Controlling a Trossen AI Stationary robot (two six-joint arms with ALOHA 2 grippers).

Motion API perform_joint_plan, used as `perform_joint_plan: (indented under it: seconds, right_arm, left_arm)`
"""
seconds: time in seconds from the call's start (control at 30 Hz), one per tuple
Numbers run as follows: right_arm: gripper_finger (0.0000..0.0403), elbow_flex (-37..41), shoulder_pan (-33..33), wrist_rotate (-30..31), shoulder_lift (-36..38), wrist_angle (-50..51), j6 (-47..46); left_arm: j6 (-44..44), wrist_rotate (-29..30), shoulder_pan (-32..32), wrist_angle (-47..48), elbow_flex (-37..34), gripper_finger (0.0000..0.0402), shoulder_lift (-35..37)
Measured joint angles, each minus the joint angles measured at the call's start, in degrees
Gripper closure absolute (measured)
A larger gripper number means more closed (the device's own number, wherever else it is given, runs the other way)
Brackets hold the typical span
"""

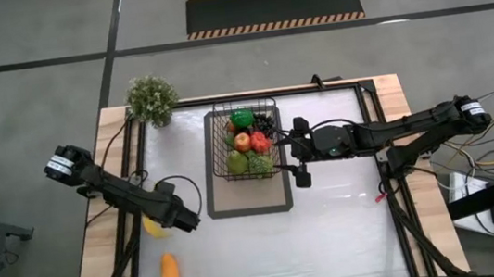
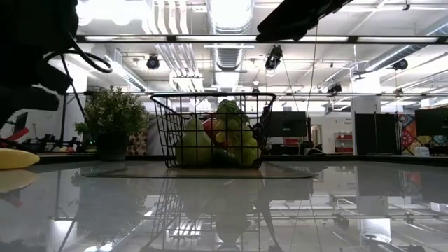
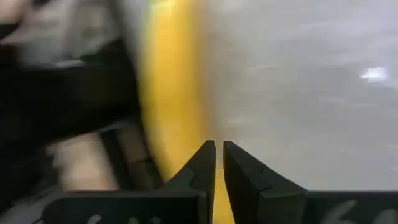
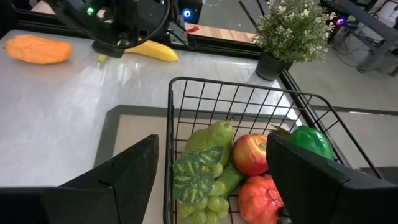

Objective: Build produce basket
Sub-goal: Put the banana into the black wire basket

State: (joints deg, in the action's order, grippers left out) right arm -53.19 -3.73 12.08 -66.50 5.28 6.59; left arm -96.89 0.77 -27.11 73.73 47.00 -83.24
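Note:
The black wire basket (image 1: 246, 143) stands on a dark-bordered mat (image 1: 250, 201) and holds a pear, an apple, grapes and other produce (image 4: 249, 155). A yellow banana (image 1: 154, 226) lies on the table at the left; it also shows in the right wrist view (image 4: 152, 51). An orange piece (image 1: 170, 272) lies nearer the front edge. My left gripper (image 3: 219, 163) is shut and sits low right by the banana (image 3: 174, 93). My right gripper (image 4: 214, 183) is open and empty, above the basket's right side (image 1: 297, 151). My left gripper's shut fingers (image 3: 202, 165) stand over the banana's side (image 3: 186, 143), pointing down at a slant. The view is blurred, and I cannot tell whether they touch it. The banana lies flat on the table.
A potted plant (image 1: 151, 99) stands at the far left corner. The table has open room in front of the mat and to the right of it (image 1: 350, 220). Cables run along the table's left and right edges.

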Motion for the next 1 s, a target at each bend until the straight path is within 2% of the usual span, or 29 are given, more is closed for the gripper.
perform_joint_plan:
  seconds: [0.23, 0.4, 0.6, 0.8, 1.0]
  right_arm:
    - [0.0124, 0.0, 0.0, 0.0, 0.0, 0.2, 0.0]
    - [0.0124, 0.0, 0.0, 0.0, 0.0, 0.2, -0.1]
    - [0.0124, 0.0, 0.0, 0.0, 0.0, 0.2, -0.2]
    - [0.0124, 0.0, 0.0, 0.0, 0.0, 0.4, -0.2]
    - [0.0124, 0.2, 0.0, 0.0, 0.0, 0.4, -0.1]
  left_arm:
    - [-0.1, -1.8, 0.0, 12.4, -2.5, 0.0387, 0.0]
    - [0.0, -1.8, 0.0, 11.2, -5.1, 0.0387, 0.0]
    - [-0.8, -0.7, 0.0, 9.7, -5.0, 0.0387, -0.4]
    - [-2.1, -0.8, 0.0, 2.6, -5.2, 0.0387, -0.4]
    - [-3.2, -0.4, 0.0, 2.2, -5.8, 0.0387, -2.3]
